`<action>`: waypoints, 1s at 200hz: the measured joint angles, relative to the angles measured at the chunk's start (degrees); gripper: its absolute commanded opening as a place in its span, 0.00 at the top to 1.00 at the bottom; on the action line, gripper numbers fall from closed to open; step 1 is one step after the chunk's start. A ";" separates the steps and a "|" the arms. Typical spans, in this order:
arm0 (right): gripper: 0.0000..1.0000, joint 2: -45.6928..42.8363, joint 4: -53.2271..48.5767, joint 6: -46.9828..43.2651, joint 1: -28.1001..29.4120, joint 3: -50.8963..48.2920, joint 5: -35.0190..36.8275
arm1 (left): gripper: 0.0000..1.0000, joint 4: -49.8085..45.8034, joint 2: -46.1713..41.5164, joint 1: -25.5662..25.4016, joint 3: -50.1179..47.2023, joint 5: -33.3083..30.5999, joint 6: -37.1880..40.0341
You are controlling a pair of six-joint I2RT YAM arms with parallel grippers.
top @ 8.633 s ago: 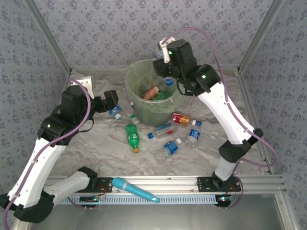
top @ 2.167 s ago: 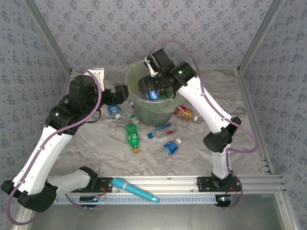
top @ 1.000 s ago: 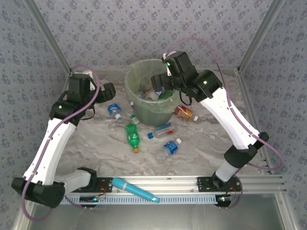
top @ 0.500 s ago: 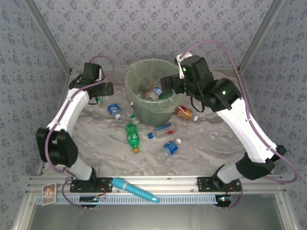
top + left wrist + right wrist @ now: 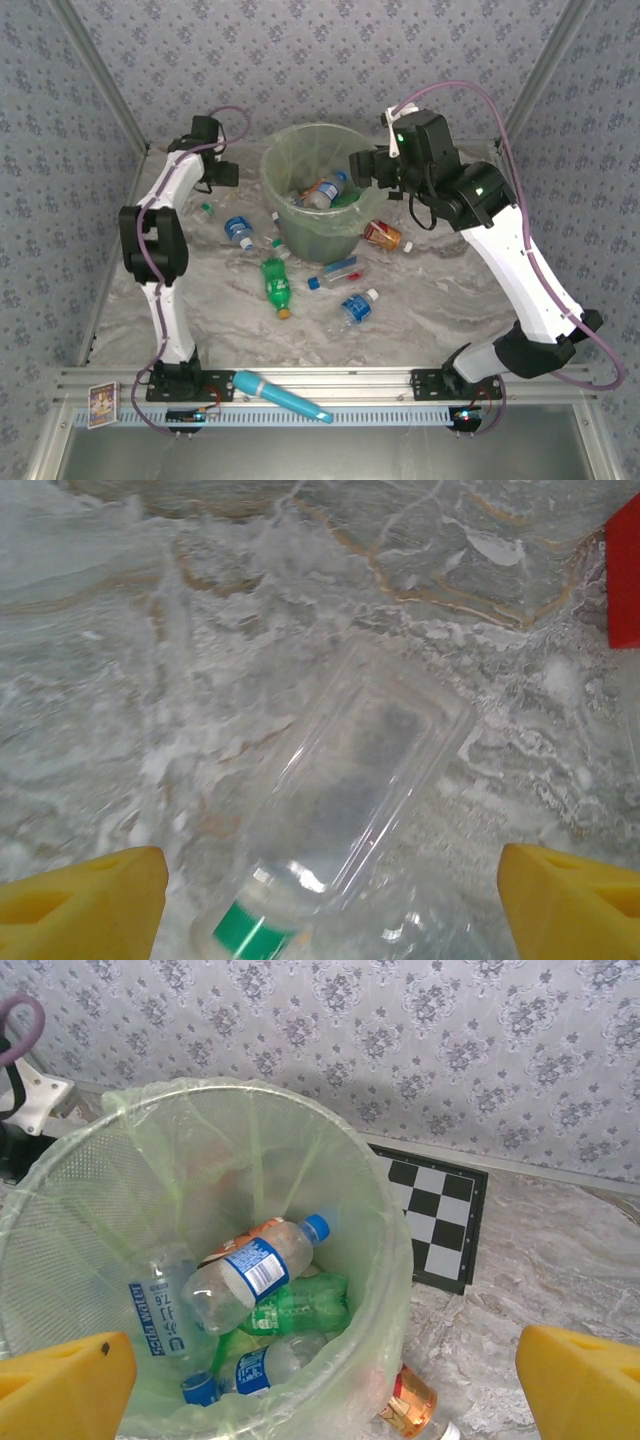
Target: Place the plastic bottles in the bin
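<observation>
Left pincer (image 5: 330, 870): released, yellow fingers (image 5: 80, 900) spread wide, a clear bottle (image 5: 360, 780) lying flat between them, apart from both, green cap toward 7 o'clock.
Right pincer (image 5: 325, 1370): released, nothing grasped, at 3 o'clock of the bin (image 5: 285, 150).
Bin: back centre, several bottles (image 5: 250, 1270) inside.
Loose bottles (image 5: 277, 285): scattered from 4 to 9 o'clock of the bin.
Surface: grey marbled sheet (image 5: 420, 310).
Room: patterned wallpaper (image 5: 300, 60); checkerboard (image 5: 440, 1220) against the wall in the right wrist view.

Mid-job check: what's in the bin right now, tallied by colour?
Clear bottles with blue labels: 3
Green bottle: 1
Orange-labelled bottle, partly buried: 1
Total visible in the bin: 5
</observation>
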 measured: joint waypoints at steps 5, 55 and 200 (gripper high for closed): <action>0.00 0.00 0.00 0.00 -0.28 0.00 0.00 | 0.15 -0.68 1.29 0.00 1.40 0.37 0.22; 0.00 0.24 -0.02 0.00 -2.32 0.15 -0.02 | 0.17 -5.07 13.18 0.00 14.56 1.36 1.88; 0.00 7.13 -0.22 0.02 -3.67 6.25 -0.50 | 0.42 -7.39 19.08 5.29 16.06 1.11 -0.37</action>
